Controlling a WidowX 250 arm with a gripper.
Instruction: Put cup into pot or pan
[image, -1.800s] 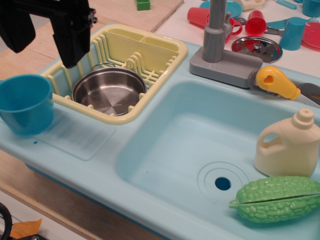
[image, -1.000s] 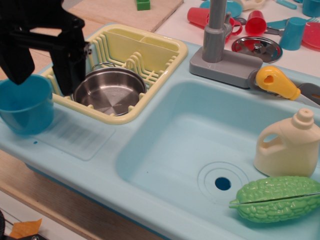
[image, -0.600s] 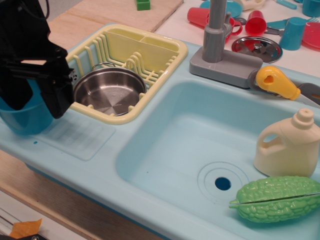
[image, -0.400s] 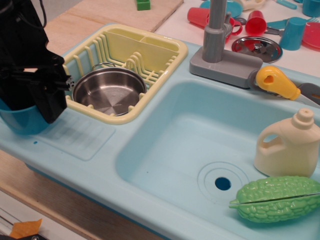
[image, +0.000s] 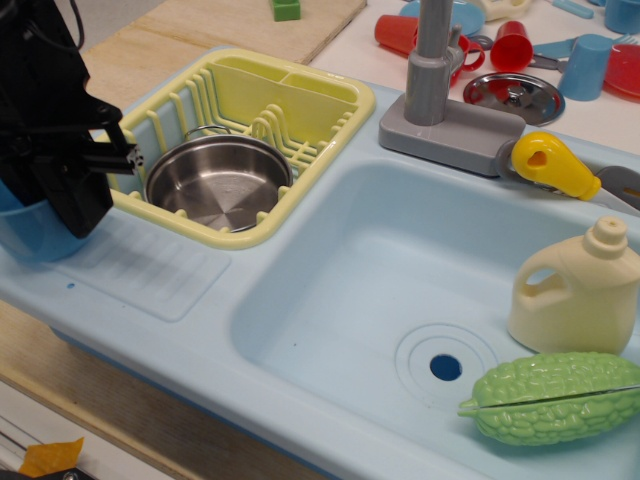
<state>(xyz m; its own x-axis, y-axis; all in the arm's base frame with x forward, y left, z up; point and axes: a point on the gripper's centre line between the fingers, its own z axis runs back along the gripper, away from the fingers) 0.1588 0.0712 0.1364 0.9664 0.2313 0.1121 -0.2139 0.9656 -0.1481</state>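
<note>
The blue cup (image: 22, 238) stands on the drainboard at the far left edge, and only its lower left part shows. My black gripper (image: 62, 215) is lowered onto it. Its fingers stand close together over the cup's right wall, with no gap showing between them. The steel pan (image: 220, 183) lies empty in the near end of the yellow dish rack (image: 300, 90), just right of the gripper. The cup's rim and inside are hidden behind the gripper.
The sink basin (image: 400, 290) lies to the right, with a cream jug (image: 575, 290) and a green gourd (image: 555, 397) in it. The grey faucet (image: 432, 70) stands behind it. A steel lid (image: 513, 95), red cups (image: 512, 45) and a teal cup (image: 585, 65) sit at the back right.
My gripper came down from above the rack and moved left onto the blue cup. Its fingers, wide apart earlier, have drawn together. The cup has shifted slightly left.
</note>
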